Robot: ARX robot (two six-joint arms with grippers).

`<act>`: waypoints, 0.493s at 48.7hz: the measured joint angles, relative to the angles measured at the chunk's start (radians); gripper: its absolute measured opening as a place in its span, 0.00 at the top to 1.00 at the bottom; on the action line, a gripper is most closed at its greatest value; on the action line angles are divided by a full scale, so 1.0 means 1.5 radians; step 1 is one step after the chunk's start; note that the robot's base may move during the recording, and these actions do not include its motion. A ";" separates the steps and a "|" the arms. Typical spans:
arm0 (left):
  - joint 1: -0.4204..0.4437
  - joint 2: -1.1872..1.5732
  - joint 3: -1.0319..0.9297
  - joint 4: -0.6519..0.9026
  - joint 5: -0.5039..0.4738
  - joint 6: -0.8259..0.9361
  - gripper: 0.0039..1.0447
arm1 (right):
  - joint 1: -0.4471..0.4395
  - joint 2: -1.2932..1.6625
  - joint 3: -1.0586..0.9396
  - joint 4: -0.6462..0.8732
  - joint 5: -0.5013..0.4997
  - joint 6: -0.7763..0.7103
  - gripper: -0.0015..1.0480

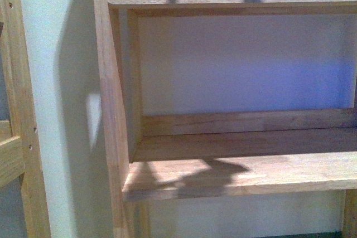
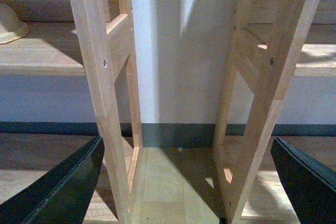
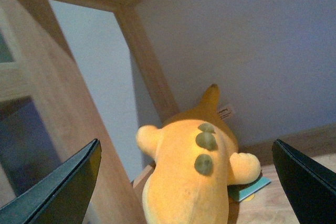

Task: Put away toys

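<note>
Front view: a light wooden shelf unit [image 1: 234, 174] stands against a pale wall [image 1: 61, 110]; its visible compartment holds nothing, and shadows fall across the front board. No tool appears.

Left wrist view: two wooden upright frames [image 2: 100, 93] stand on a wooden floor [image 2: 168, 192] before the wall. The left tool [image 2: 186, 182] is spread wide, grasping nothing.

Right wrist view: the orange-yellow plush animal with dark green spots [image 3: 194, 177] lies on a wooden shelf board [image 3: 299, 182], near the corner post. The right tool [image 3: 186, 182] is spread wide, clear of the plush.
</note>
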 joint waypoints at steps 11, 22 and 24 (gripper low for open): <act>0.000 0.000 0.000 0.000 0.000 0.000 0.06 | -0.011 -0.174 -0.228 0.035 -0.036 -0.026 0.06; 0.000 0.000 0.000 0.000 0.000 0.000 0.06 | -0.055 -0.335 -0.436 0.053 -0.071 -0.033 0.06; 0.000 0.000 0.000 0.000 0.000 0.000 0.06 | -0.064 -0.362 -0.468 0.054 -0.074 -0.038 0.06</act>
